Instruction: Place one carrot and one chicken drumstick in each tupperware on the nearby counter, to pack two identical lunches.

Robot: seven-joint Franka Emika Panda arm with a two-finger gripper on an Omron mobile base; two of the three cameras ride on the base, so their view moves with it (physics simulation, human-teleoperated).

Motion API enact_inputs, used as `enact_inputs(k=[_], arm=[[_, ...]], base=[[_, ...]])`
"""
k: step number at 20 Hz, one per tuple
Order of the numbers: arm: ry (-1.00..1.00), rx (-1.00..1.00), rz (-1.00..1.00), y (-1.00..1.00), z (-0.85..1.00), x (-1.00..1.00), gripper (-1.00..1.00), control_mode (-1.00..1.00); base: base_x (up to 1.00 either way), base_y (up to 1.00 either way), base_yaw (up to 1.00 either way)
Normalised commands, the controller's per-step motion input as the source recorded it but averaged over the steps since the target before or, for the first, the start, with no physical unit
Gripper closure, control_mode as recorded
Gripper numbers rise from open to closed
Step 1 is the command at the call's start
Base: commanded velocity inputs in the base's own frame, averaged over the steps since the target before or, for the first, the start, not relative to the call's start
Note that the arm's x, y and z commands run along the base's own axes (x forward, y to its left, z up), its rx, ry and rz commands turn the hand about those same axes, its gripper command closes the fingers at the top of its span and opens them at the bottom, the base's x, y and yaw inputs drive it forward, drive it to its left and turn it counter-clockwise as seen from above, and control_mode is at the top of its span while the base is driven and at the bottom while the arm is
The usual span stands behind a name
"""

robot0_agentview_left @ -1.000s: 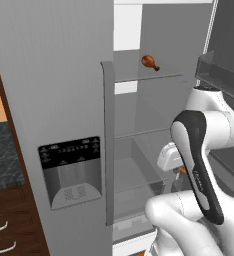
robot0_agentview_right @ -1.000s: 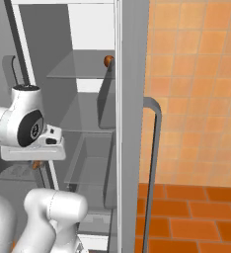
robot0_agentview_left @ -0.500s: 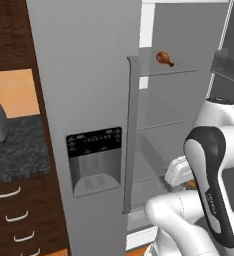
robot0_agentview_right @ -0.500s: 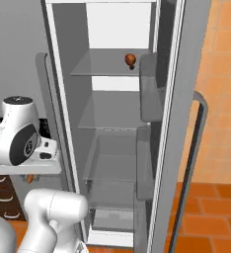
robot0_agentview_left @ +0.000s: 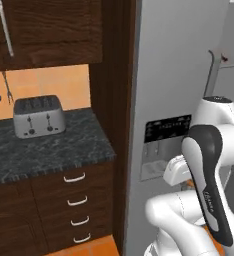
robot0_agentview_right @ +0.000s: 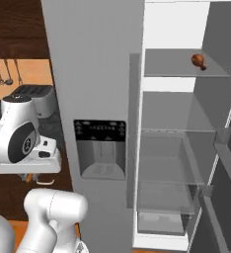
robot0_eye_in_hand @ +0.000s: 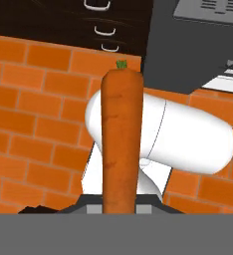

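Note:
An orange carrot [robot0_eye_in_hand: 121, 134] with a green stub stands upright in the hand view, and my gripper [robot0_eye_in_hand: 119, 206] is shut on its lower end. Below it lie the orange brick floor and my own white arm. A chicken drumstick [robot0_agentview_right: 199, 61] lies on the top shelf of the open fridge in the right base view. The black marbled counter [robot0_agentview_left: 64, 150] runs at the left of the left base view, over dark wood drawers. The tupperware is out of view.
A silver toaster [robot0_agentview_left: 39, 116] stands on the counter under a dark wall cabinet [robot0_agentview_left: 49, 30]. The grey fridge door with its dispenser panel [robot0_agentview_right: 100, 148] is right in front of me. The other fridge door [robot0_agentview_right: 223, 163] hangs open at the right.
The whole picture has shifted: the base has turned left, so the fridge slid to the right and the counter with the toaster came into view. The carrot stays in the shut gripper.

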Motion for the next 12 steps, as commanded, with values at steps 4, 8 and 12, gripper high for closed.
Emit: enact_inputs(k=[4, 8, 12], arm=[[0.00, 0.00, 0.00, 0.00, 0.00, 0.00, 1.00, 1.00], [0.00, 0.00, 0.00, 0.00, 0.00, 0.00, 1.00, 1.00], [0.00, 0.00, 0.00, 0.00, 0.00, 0.00, 1.00, 1.00]], base=[[0.00, 1.00, 0.00], [0.09, 1.00, 0.00], [0.14, 1.00, 0.00]])
